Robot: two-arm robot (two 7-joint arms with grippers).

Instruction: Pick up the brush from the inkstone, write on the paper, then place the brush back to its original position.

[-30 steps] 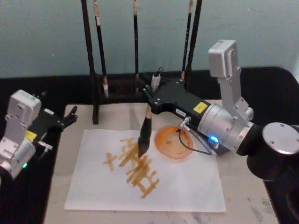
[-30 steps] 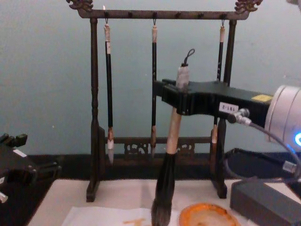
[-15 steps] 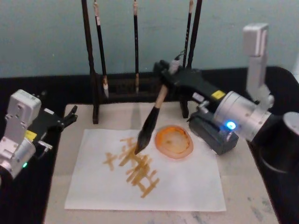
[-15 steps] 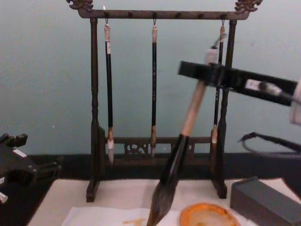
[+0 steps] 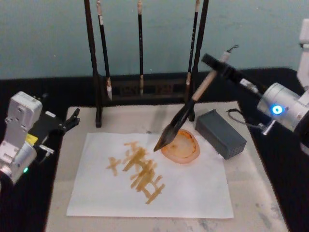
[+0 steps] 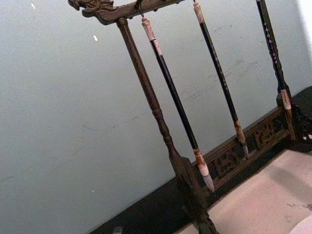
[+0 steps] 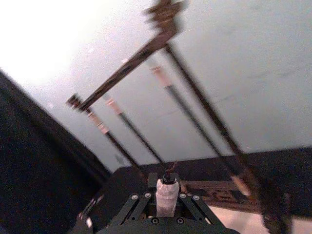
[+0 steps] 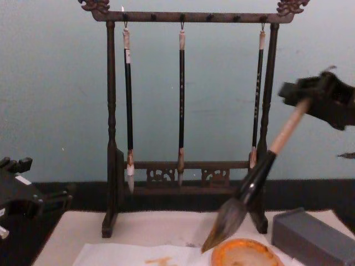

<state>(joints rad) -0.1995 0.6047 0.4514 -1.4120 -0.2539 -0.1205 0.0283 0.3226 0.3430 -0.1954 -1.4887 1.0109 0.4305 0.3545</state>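
By the inkstone (image 5: 182, 147) rim, tilted brush (image 5: 189, 110) tip — right tool (image 5: 219, 65) gripping its handle top, left tool (image 5: 71, 120) parked far left.

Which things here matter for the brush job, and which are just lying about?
Job: brush, tilted in the right gripper; inkstone; paper.
Lying about: rack with three thin brushes; grey block; beige mat; left gripper, parked at left.

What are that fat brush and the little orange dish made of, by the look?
Brush: handle looks like pale bare wood, matt; the grey-brown tip tapers like hair, natural or synthetic unclear. Orange dish: seems glazed ceramic or stone, smooth with a worn paler centre.
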